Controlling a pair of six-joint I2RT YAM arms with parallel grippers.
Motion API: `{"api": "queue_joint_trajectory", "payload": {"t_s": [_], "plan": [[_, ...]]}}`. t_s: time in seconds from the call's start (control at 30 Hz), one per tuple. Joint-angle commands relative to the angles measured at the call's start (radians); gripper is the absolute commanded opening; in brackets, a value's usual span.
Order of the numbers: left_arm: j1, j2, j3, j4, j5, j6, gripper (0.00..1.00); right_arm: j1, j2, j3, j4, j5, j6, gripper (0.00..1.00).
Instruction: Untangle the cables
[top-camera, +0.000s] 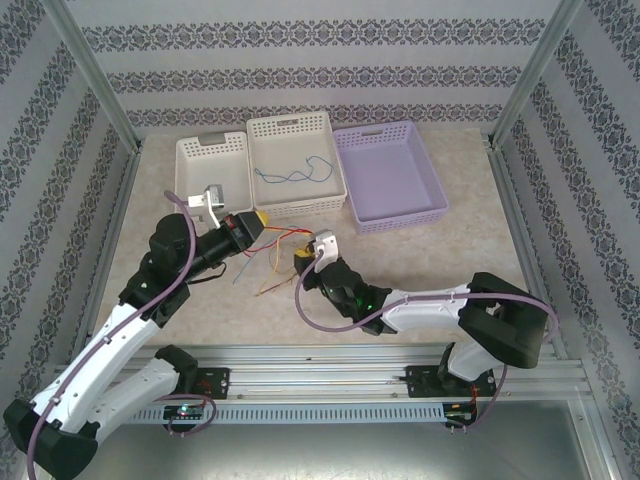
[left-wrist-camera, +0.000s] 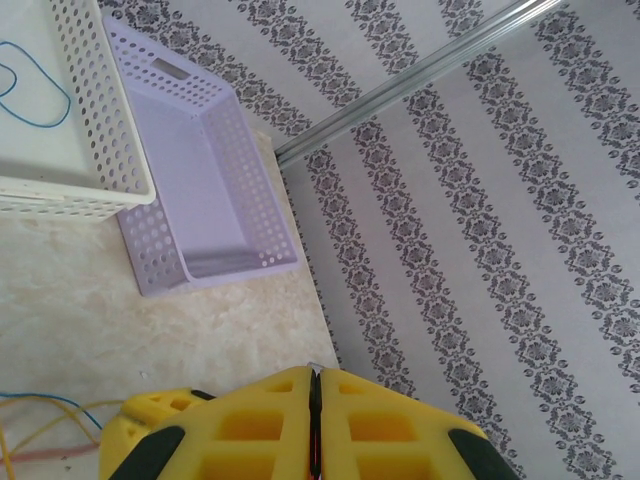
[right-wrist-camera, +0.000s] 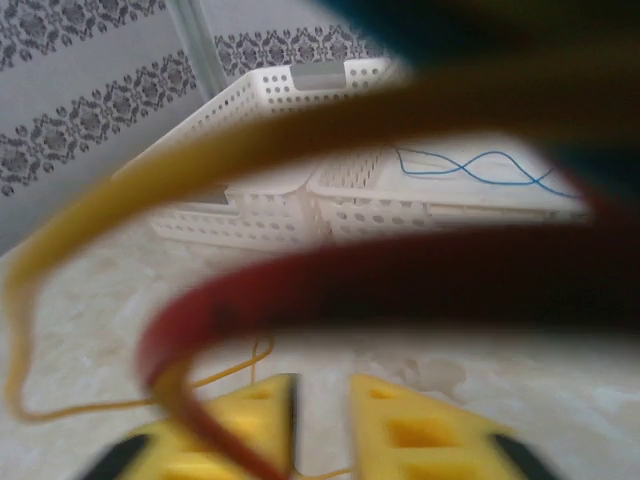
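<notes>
Red cable (right-wrist-camera: 400, 290) at lens; right gripper (right-wrist-camera: 320, 390) slightly parted, left gripper (left-wrist-camera: 315, 375) pinching it.

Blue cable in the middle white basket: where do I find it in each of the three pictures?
Top external: the blue cable lies upper centre, inside the middle basket.
Left wrist: top left corner, a blue loop on the basket floor.
Right wrist: upper right, a wavy blue line in the basket.
Shared landmark: the white perforated basket holding it, at the left edge and centre right.
</notes>
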Motion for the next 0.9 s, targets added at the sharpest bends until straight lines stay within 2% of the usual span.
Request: {"api": "queue_joint_trajectory", "payload": {"t_s": [0.0, 0.03, 0.2, 0.33, 0.5, 0.67, 0.73, 0.87], "plan": [[-0.016, -0.032, -0.002, 0.025, -0.017, 0.002, 0.00, -0.010, -0.016, -0.037, 0.083, 0.035, 0.001, 0.04], [-0.015, -0.036, 0.007, 0.001, -0.023, 0.019, 0.00, -0.015, -0.036, -0.057, 0.086, 0.032, 0.007, 0.00], [-0.014, -0.031, 0.087, -0.163, -0.075, 0.133, 0.00, -0.025, -0.204, -0.182, 0.033, 0.057, 0.027, 0.00], [-0.004, 0.009, 0.192, -0.351, -0.139, 0.271, 0.00, -0.071, -0.418, -0.334, -0.064, 0.082, 0.105, 0.00], [0.026, 0.050, 0.265, -0.496, -0.205, 0.396, 0.00, -0.173, -0.769, -0.449, -0.297, 0.089, 0.177, 0.00], [0.055, 0.080, 0.288, -0.568, -0.239, 0.499, 0.00, -0.273, -1.085, -0.458, -0.585, 0.079, 0.195, 0.00], [0.061, 0.085, 0.286, -0.585, -0.257, 0.540, 0.00, -0.307, -1.176, -0.450, -0.685, 0.080, 0.198, 0.00], [0.065, 0.087, 0.240, -0.554, -0.214, 0.600, 0.00, -0.368, -1.276, -0.415, -0.830, 0.022, 0.204, 0.00]]}}
